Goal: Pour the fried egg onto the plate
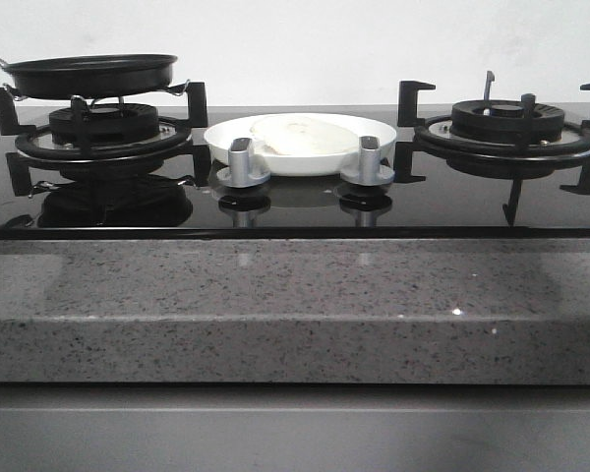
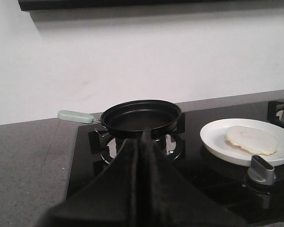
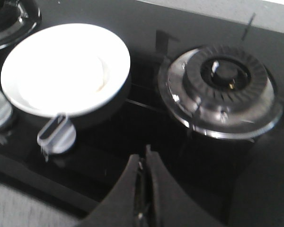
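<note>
The pale cream fried egg (image 1: 305, 135) lies flat on the white plate (image 1: 226, 138) in the middle of the black hob, between the two burners. The left wrist view shows the same fried egg (image 2: 252, 140) on the plate (image 2: 215, 139); the right wrist view shows the plate (image 3: 33, 66) overexposed, with the egg (image 3: 100, 75) barely visible. A black frying pan (image 1: 90, 74), empty inside, rests on the left burner with its pale green handle (image 2: 75, 116) pointing left. My left gripper (image 2: 143, 142) is shut and empty, short of the pan. My right gripper (image 3: 144, 158) is shut and empty, above the hob between plate and right burner.
Two silver knobs (image 1: 248, 164) (image 1: 368, 162) stand in front of the plate. The right burner (image 1: 506, 123) with black pan supports is bare. A grey speckled stone counter (image 1: 295, 295) runs along the front, and a white wall stands behind.
</note>
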Controlling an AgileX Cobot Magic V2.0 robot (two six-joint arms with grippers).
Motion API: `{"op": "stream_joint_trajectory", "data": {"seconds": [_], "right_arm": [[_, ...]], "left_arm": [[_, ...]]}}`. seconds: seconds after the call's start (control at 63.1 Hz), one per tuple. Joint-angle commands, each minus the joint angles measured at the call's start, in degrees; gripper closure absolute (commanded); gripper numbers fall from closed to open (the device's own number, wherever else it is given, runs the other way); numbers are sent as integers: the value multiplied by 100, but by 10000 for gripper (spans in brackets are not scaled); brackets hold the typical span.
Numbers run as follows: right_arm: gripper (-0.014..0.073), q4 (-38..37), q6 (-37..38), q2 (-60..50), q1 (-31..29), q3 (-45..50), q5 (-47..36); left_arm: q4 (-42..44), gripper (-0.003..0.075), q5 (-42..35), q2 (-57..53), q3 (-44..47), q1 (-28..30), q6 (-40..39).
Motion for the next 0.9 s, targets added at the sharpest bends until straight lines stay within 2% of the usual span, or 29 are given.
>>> {"op": "stream_joint_trajectory", "data": {"seconds": [0.0, 0.269, 0.523, 0.634, 0.887], "right_arm": [[663, -40, -82, -517, -7, 319, -588], [663, -59, -82, -2553, -7, 1997, -1823], [663, -59, -82, -4480, -7, 3049, -1568], [663, -59, -82, -4868, -7, 3105, -1571], [663, -59, -82, -4895, -7, 3105, -1520]], "left_arm": [[-75, 741, -419, 40, -151, -44, -52], [-75, 741, -419, 40, -151, -44, -52], [-75, 741, -419, 40, -151, -44, -52], [-75, 741, -406, 40, -151, -44, -52], [-75, 741, -406, 40, -151, -44, -52]]}}
